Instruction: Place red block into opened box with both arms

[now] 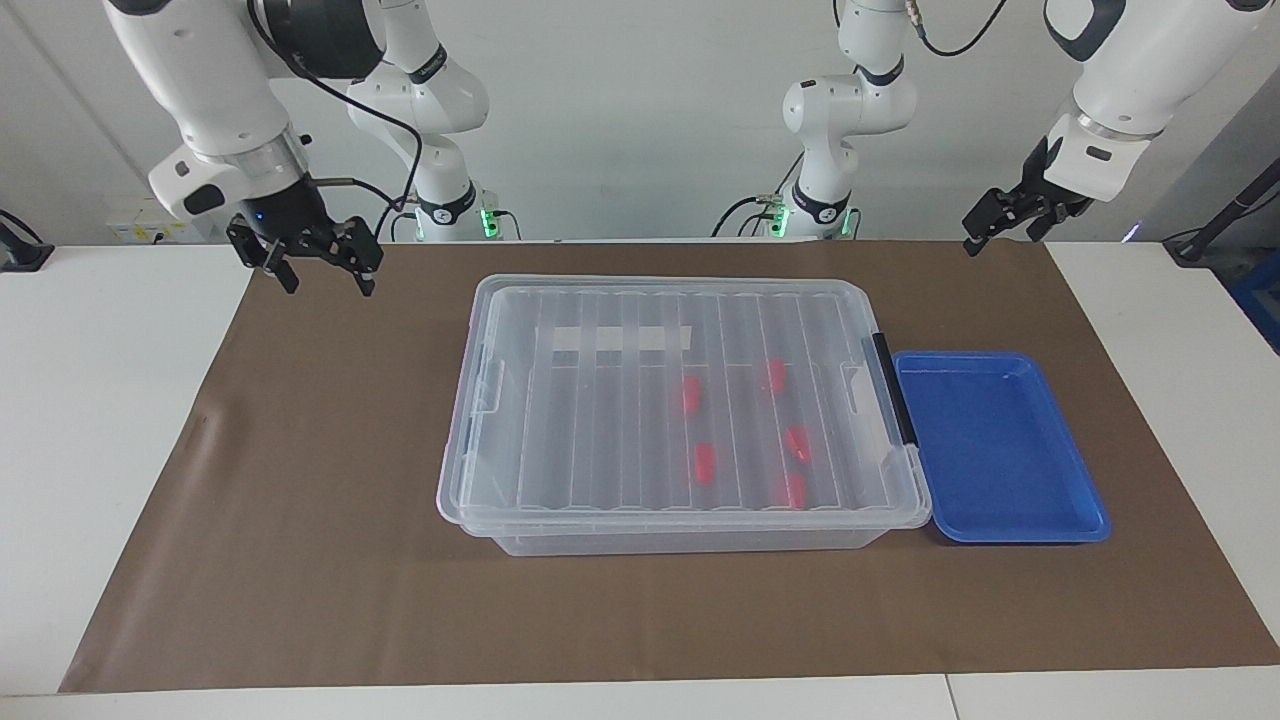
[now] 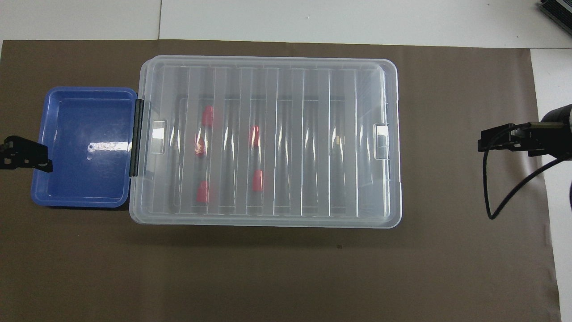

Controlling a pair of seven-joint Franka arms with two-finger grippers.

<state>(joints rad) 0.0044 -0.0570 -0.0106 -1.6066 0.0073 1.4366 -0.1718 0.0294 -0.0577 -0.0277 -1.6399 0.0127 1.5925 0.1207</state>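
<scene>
Facing view: brown mat (image 1: 300,560) on white table (image 1: 90,420), pale wall (image 1: 640,120); lidded box (image 1: 680,410) holding 5 red blocks (image 1: 705,462) between raised, empty right gripper (image 1: 320,282) and left gripper (image 1: 985,232), both with fingers apart

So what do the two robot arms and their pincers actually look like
Both arms are glossy white jointed tubes with dark grey-black joint bands. Each ends in a black two-finger pincer: the right pincer has a loose black cable looping from its wrist, the left pincer sits under a white cuff.

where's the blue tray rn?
The blue tray sits on the brown mat at the left arm's end of the table, right beside the box, next to its black latch. In the overhead view the left gripper overlaps its outer edge.
</scene>
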